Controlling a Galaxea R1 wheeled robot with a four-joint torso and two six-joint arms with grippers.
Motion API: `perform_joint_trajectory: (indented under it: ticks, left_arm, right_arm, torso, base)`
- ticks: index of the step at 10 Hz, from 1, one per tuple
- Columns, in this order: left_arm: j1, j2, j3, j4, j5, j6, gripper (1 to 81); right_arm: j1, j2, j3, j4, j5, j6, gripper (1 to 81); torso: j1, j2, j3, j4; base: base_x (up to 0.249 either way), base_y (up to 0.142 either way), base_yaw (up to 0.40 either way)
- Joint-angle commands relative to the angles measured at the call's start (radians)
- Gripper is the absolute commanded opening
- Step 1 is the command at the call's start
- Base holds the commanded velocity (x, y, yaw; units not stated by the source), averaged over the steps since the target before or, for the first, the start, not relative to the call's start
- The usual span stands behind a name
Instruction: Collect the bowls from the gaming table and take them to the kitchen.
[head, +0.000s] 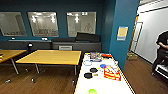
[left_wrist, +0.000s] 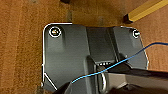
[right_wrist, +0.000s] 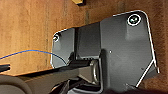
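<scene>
Deep teal walls (head: 105, 22) wrap the room, three interior windows (head: 43, 23) catching ceiling-light reflections above a long dark counter (head: 62, 45), wooden tables (head: 51, 57) standing on brown wood flooring (head: 37, 82), and a white wall (head: 152, 32) opening off right.

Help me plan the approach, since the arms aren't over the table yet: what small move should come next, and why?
Probably roll forward a little along the white gaming table. The lime-green bowl sits at its near end, at the head view's bottom edge, and both wrist views look down at wooden floor.
</scene>
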Motion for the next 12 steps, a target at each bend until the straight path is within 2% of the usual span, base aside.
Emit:
perform_joint_trajectory:
  ticks: [1,3,8,11,12]
  left_arm:
    - [-0.042,-0.006,0.006,-0.005,0.040,0.004,81.1]
    - [-0.042,0.000,0.003,-0.007,0.040,0.004,81.1]
    - [-0.042,0.008,0.001,-0.007,0.037,0.004,81.1]
    - [-0.042,0.008,0.001,-0.007,0.039,0.004,81.1]
    - [-0.042,0.010,0.001,-0.005,0.040,0.004,81.1]
  right_arm:
    - [0.056,-0.254,0.298,0.037,0.022,0.004,81.1]
    - [0.072,-0.340,0.390,0.039,0.053,0.006,81.1]
    - [0.100,-0.434,0.455,0.039,0.054,0.059,81.1]
    - [0.126,-0.522,0.554,0.036,0.060,0.073,81.1]
    - [0.144,-0.550,0.573,0.037,0.060,0.073,81.1]
  torso:
    - [0.001,0.000,0.000,0.000]
    - [0.001,0.000,0.000,0.000]
    - [0.001,0.000,0.000,0.000]
    - [0.001,0.000,0.000,0.000]
    - [0.001,0.000,-0.021,0.000]
  base:
    - [0.000,0.000,0.000]
    - [0.000,0.000,0.000]
    - [0.000,0.000,0.000]
    - [0.000,0.000,0.000]
    - [0.000,0.000,0.000]
